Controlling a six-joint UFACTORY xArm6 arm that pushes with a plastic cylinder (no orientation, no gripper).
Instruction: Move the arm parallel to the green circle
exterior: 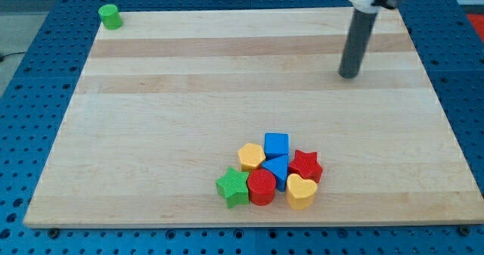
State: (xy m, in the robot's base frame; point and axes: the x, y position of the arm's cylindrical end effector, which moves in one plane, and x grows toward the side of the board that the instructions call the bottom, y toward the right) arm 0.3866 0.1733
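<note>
One green circle point(110, 16), probably light and easily slid, is seen far left of my tip point(348, 76); no jaws are fitted.

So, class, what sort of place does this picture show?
Probably a robotics lab bench: a wooden board on a blue perforated table, toy blocks such as the green circle, and my tip far right of it.

A light wooden counter point(189, 96) sits on a blue base point(30, 134). The base has many little holes.
</note>
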